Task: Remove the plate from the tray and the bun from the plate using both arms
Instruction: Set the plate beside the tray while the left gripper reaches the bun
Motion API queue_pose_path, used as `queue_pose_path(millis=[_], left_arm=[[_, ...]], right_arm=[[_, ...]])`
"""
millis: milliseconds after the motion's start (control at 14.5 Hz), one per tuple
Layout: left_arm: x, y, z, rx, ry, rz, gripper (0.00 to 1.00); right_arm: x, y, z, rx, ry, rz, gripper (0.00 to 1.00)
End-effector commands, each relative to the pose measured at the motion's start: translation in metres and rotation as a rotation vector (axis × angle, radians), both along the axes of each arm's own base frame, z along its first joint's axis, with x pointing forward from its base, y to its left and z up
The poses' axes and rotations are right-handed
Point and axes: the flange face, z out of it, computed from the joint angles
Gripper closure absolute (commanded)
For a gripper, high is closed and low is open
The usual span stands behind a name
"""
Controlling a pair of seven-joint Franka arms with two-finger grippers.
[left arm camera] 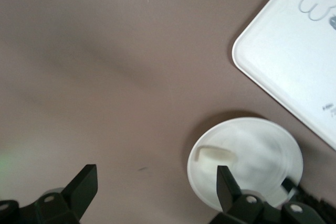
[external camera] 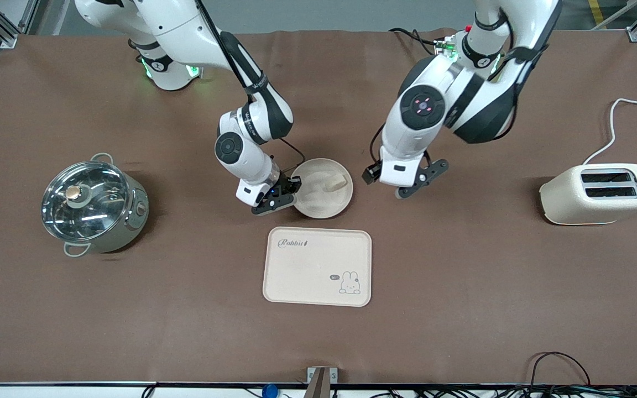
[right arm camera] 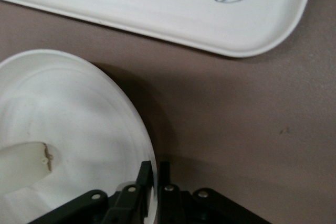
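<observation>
The round cream plate [external camera: 318, 202] is just farther from the front camera than the tray, with the small pale bun [external camera: 336, 182] lying in it. My right gripper [external camera: 292, 190] is shut on the plate's rim at the side toward the right arm's end. In the right wrist view the fingers [right arm camera: 145, 174] pinch the rim of the plate [right arm camera: 68, 103], and the bun [right arm camera: 23, 163] shows in it. My left gripper [external camera: 401, 182] is open and empty, over bare table beside the plate toward the left arm's end. The left wrist view shows the left gripper [left arm camera: 156, 178], the plate [left arm camera: 262, 156] and the bun [left arm camera: 215, 155].
A rectangular cream tray [external camera: 318, 266] with a rabbit drawing lies nearer the front camera than the plate; it also shows in both wrist views [left arm camera: 294, 61] [right arm camera: 157, 3]. A steel pot with a glass lid [external camera: 92, 204] stands toward the right arm's end. A cream toaster [external camera: 600, 193] stands toward the left arm's end.
</observation>
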Motion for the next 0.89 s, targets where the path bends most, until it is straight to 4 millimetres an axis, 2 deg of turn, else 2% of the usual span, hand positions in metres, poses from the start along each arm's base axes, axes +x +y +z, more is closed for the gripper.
queue_pose_path(millis=[0, 69, 206, 275, 481, 619, 688, 825], left_arm=[[-0.002, -0.027, -0.044, 0.027, -0.026, 0.112, 0.0], [-0.003, -0.034, -0.058, 0.033, -0.027, 0.154, 0.0], [-0.008, -0.046, -0.08, 0.034, -0.021, 0.219, 0.0], [-0.008, -0.049, -0.089, 0.032, -0.02, 0.263, 0.0], [-0.013, -0.072, -0.117, 0.009, -0.021, 0.397, 0.0], [-0.022, -0.096, -0.141, 0.02, -0.028, 0.463, 0.0], [-0.024, -0.103, -0.149, 0.038, -0.044, 0.48, 0.0], [-0.024, -0.104, -0.164, 0.069, -0.067, 0.499, 0.0]], right_arm=[[-0.005, -0.016, 0.001, 0.003, 0.031, -0.022, 0.0], [0.001, -0.013, 0.01, 0.016, 0.036, -0.058, 0.0], [0.022, -0.012, 0.053, 0.058, 0.073, -0.175, 0.0], [0.041, -0.03, 0.073, 0.072, 0.089, -0.205, 0.0], [0.093, -0.107, 0.143, 0.107, 0.115, -0.272, 0.0], [0.13, -0.152, 0.196, 0.043, 0.136, -0.22, 0.0], [0.141, -0.177, 0.219, -0.016, 0.14, -0.195, 0.0], [0.16, -0.241, 0.258, -0.09, 0.123, -0.222, 0.0]])
